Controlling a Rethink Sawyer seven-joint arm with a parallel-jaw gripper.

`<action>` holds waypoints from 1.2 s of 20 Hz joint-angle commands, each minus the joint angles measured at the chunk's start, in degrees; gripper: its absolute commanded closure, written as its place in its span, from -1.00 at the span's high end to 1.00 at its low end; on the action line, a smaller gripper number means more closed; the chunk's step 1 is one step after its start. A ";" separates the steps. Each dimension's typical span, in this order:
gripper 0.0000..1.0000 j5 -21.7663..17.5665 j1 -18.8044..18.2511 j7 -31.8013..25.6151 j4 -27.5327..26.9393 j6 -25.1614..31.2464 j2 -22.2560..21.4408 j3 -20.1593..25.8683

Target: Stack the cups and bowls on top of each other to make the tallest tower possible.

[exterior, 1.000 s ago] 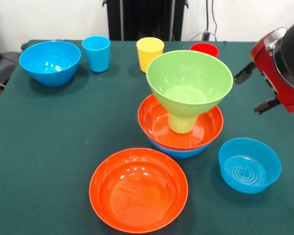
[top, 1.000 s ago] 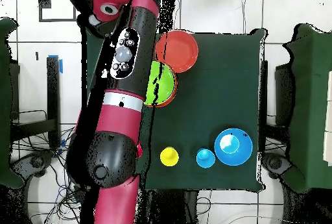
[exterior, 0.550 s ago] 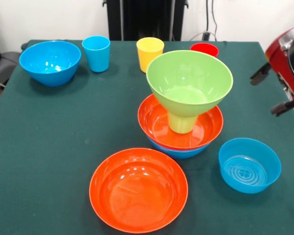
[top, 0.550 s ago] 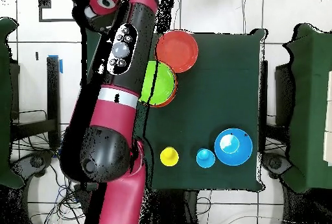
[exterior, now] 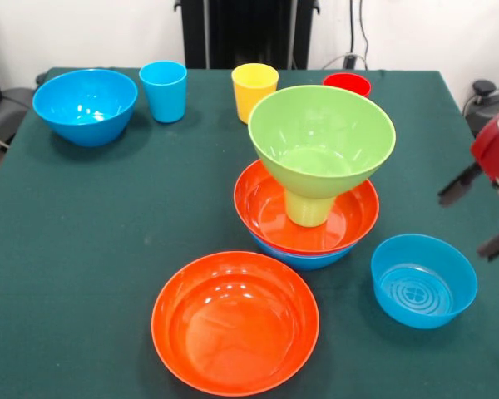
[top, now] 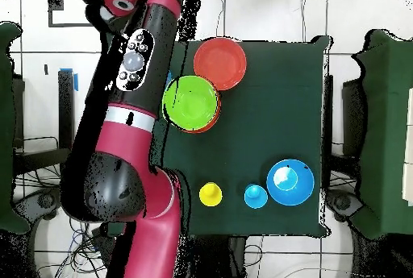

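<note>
The tower stands mid-table: a blue bowl [exterior: 303, 258] at the bottom, an orange bowl [exterior: 262, 208] in it, an upturned yellow cup [exterior: 308, 209], and a lime green bowl [exterior: 320, 137] [top: 190, 103] on top. Loose around it are an orange bowl [exterior: 235, 322] [top: 219, 63], a small blue bowl [exterior: 422, 281], a deep blue bowl [exterior: 85, 105] [top: 289, 182], a blue cup [exterior: 163, 90] [top: 256, 196], a yellow cup [exterior: 254, 90] [top: 211, 194] and a red cup [exterior: 347, 83]. My gripper [exterior: 478, 214] hangs open and empty at the right edge, above and beside the small blue bowl.
The dark green table [exterior: 108, 233] ends just right of the small blue bowl. In the overhead view the red arm [top: 133, 122] lies along the table's left side and hides the small blue bowl and the red cup. A chair [exterior: 2, 120] stands at the left.
The arm has drawn away from the tower, sliding right and lower in the front view until only the gripper tips show. Cups and bowls have not moved.
</note>
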 commanded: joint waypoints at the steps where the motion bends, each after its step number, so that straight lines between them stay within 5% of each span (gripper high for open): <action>1: 1.00 -1.58 1.95 13.46 2.63 -7.29 2.58 -5.10; 8: 1.00 -7.02 3.49 7.60 5.26 -10.06 3.80 0.24; 16: 1.00 -3.50 2.13 11.49 3.71 -6.35 3.13 -4.26; 24: 1.00 -4.44 4.98 15.70 6.50 -4.80 6.03 1.30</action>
